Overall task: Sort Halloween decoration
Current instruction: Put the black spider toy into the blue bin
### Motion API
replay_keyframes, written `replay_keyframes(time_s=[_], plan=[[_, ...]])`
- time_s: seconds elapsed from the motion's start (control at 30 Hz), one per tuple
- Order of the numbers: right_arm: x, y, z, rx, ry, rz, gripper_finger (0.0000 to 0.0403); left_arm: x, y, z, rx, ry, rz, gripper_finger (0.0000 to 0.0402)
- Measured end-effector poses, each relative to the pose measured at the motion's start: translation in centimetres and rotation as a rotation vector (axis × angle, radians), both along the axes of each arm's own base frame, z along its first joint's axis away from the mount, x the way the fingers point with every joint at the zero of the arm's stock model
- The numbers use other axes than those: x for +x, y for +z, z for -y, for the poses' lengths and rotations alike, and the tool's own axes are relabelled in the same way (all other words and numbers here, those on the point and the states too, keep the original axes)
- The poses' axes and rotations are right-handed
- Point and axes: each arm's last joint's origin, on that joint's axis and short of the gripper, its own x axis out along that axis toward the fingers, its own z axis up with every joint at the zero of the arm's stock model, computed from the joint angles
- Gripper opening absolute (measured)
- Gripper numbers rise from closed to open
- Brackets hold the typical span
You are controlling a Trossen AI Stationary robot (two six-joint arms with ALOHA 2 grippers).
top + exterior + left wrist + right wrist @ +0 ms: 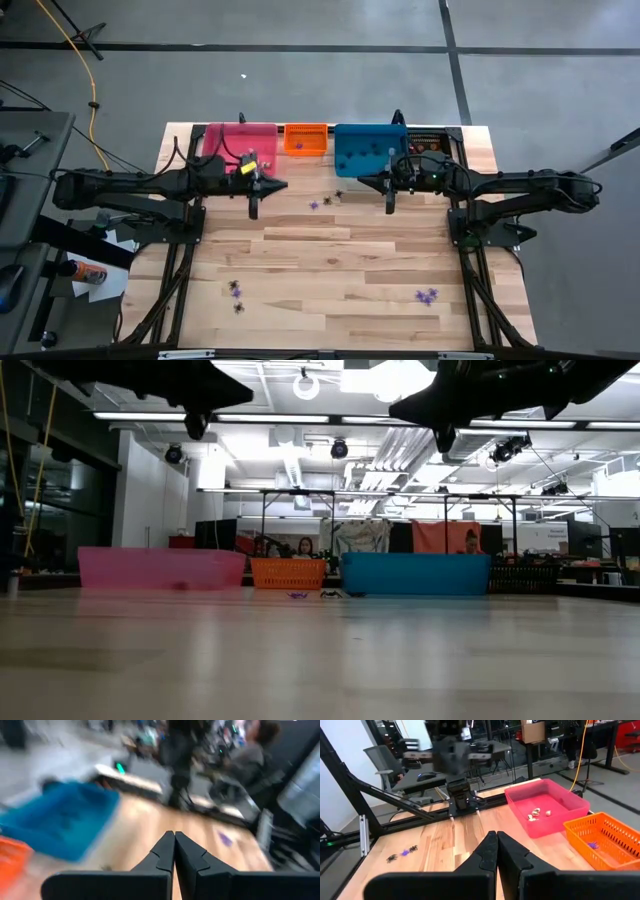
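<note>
Wood table (330, 270) | L gripper (253, 210) jaws clenched, empty | R gripper (390, 207) jaws clenched, empty

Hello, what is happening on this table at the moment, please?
A two-armed robot is sorting tiny Halloween trinkets into bins. The left gripper and right gripper both hang shut and empty above the table. Pale pieces lie in the pink bin, a purple one in the orange bin. Purple trinkets and black trinkets are unsorted.
</note>
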Motion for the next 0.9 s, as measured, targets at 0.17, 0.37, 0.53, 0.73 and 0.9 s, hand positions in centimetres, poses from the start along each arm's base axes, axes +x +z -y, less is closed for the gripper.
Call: replay_keyframes(time_s=[0.17, 0.37, 0.53, 0.73, 0.9], plan=[[0.0, -0.1, 0.0, 0.043, -0.005, -0.006, 0.0000, -0.6, 0.8, 3.6, -0.087, -0.191, -0.277, 0.0013], [-0.1, -0.4, 0.0, 0.050, -0.006, -0.041, 0.0000, -2.9, 1.0, 9.9, -0.213, -0.445, -0.510, 0.0051], [-0.1, -0.9, 0.0, 0.060, -0.007, -0.087, 0.0000, -4.2, -1.4, 16.1, -0.230, -0.618, -0.707, 0.0095], [-0.2, -1.1, 0.0, 0.065, -0.007, -0.113, 0.0000, -4.4, -6.1, 22.0, -0.098, -0.745, -0.856, 0.0149], [-0.2, -1.2, 0.0, 0.067, -0.008, -0.123, 0.0000, -3.9, -9.7, 23.5, 0.052, -0.740, -0.947, 0.0183]])
